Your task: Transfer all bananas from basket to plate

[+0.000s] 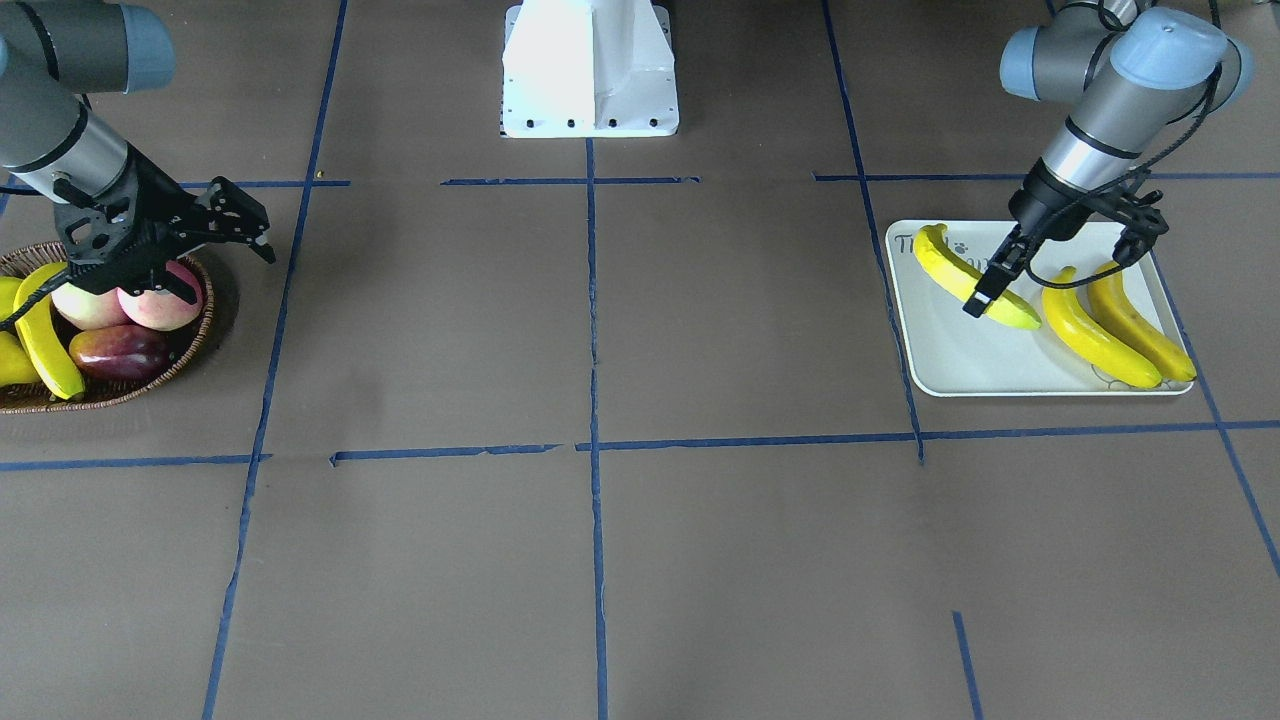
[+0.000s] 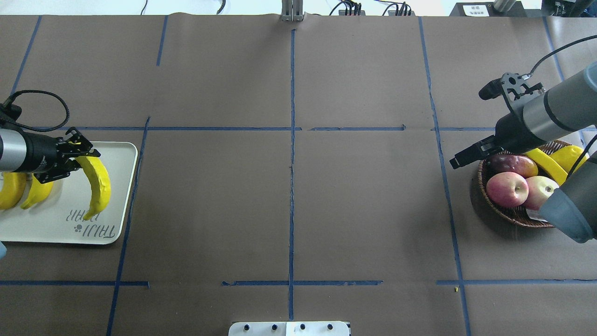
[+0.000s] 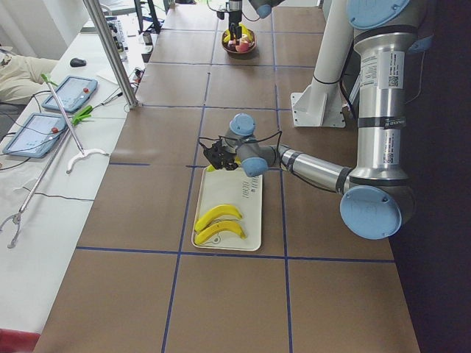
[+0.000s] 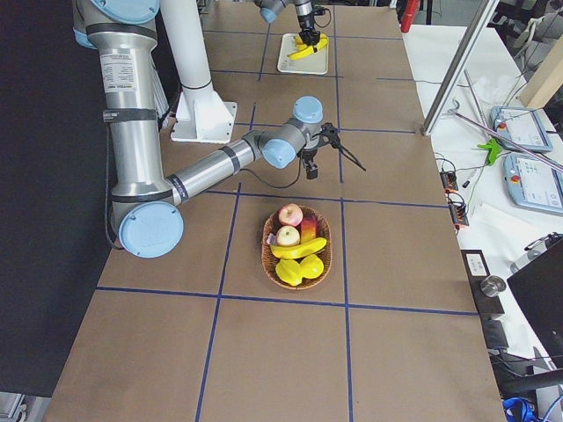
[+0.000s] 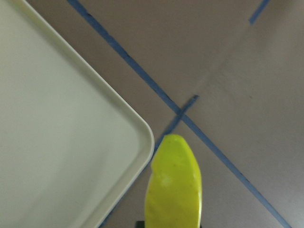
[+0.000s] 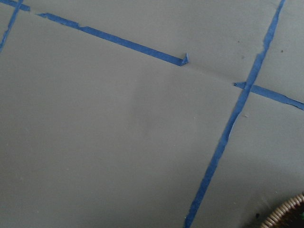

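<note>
Two bananas [image 1: 1095,335] lie on the plate [image 1: 970,355] at 3 o'clock; the left gripper [image 1: 1052,280] is closed above, holding a third. The right gripper [image 1: 228,268], open and empty, hovers by the basket [image 1: 120,398] at 9 o'clock; its last banana [image 1: 45,342] looks light, stiff and slick, so pinch it mid-length

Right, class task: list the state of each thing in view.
Two bananas: lying on the plate.
Third banana: over the plate, held in the left gripper.
Fourth banana: in the basket.
Right gripper: near the basket, holding nothing.
</note>
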{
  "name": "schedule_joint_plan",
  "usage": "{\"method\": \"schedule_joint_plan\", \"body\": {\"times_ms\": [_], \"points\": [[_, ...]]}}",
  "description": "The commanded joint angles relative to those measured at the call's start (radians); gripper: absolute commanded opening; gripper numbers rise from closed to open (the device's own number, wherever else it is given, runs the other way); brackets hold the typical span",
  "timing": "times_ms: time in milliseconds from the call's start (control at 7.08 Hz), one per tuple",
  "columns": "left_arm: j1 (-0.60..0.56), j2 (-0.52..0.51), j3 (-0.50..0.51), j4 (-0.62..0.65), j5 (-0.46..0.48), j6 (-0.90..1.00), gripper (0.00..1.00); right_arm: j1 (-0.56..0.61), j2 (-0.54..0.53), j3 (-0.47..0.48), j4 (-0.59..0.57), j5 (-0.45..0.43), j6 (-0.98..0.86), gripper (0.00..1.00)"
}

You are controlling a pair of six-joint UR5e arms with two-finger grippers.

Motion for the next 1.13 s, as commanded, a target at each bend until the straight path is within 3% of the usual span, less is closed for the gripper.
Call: {"method": "schedule_joint_plan", "body": {"times_ms": [0,283,565,848,989], "points": [[-0.041,0.030,0.094,-0.009,-0.004,0.076,0.00,0.012,-0.012,-0.002,0.001,0.013,-0.023,1.00],[-0.044,0.016,0.194,-0.069,-0.004,0.075,0.03,0.011,-0.012,-0.005,0.001,0.012,-0.023,1.00],[-0.110,0.008,0.199,-0.066,-0.010,0.084,0.17,0.011,-0.011,0.000,0.001,0.013,-0.023,1.00],[-0.130,-0.002,0.237,-0.066,-0.007,0.130,0.24,0.011,-0.011,0.002,0.001,0.013,-0.023,1.00],[-0.130,-0.021,0.251,-0.072,-0.007,0.133,0.33,0.011,-0.011,0.003,0.001,0.013,-0.023,1.00]]}}
